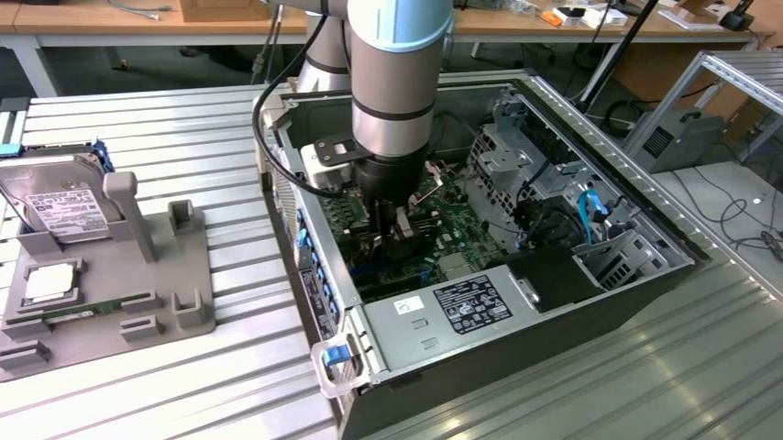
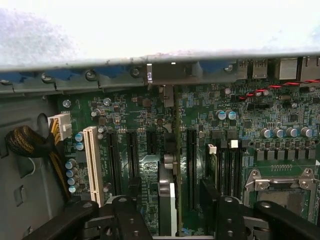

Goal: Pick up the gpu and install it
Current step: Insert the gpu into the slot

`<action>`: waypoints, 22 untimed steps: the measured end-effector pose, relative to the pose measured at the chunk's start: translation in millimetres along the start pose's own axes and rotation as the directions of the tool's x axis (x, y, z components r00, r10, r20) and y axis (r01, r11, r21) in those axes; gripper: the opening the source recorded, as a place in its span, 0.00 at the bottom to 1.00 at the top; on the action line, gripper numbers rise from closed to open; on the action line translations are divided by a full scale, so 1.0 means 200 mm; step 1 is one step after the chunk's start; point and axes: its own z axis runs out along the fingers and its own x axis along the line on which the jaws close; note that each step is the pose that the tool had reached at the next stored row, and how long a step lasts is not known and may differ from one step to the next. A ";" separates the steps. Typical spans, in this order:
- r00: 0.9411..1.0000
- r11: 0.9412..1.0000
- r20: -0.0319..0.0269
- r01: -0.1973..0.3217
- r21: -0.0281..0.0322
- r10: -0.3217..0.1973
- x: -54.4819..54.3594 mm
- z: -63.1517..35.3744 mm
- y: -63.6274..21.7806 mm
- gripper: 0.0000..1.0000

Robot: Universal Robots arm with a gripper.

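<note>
The gpu shows edge-on in the wrist view as a thin dark card standing upright in a motherboard slot, its bracket end toward the case's rear wall. My gripper straddles it. The black fingers stand on either side with a small gap to the card, so the gripper is open and holds nothing. In the exterior view the gripper is deep inside the open computer case, just above the green motherboard.
A white slot, empty black slots and a cable bundle flank the card, with the processor socket beyond. Outside the case, a grey fixture holds a hard drive. The power supply fills the case's near end.
</note>
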 end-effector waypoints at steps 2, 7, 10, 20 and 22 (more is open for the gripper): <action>1.000 1.000 0.000 0.000 0.001 0.000 0.00 -0.036 -0.004 0.58; 1.000 1.000 0.000 0.000 0.003 0.000 -0.01 -0.186 -0.021 0.58; 1.000 1.000 0.000 0.000 0.004 0.000 -0.02 -0.242 -0.027 0.50; 1.000 1.000 0.000 0.000 0.005 0.000 -0.06 -0.351 -0.037 0.11; 1.000 1.000 0.000 0.000 0.005 0.000 -0.06 -0.351 -0.038 0.11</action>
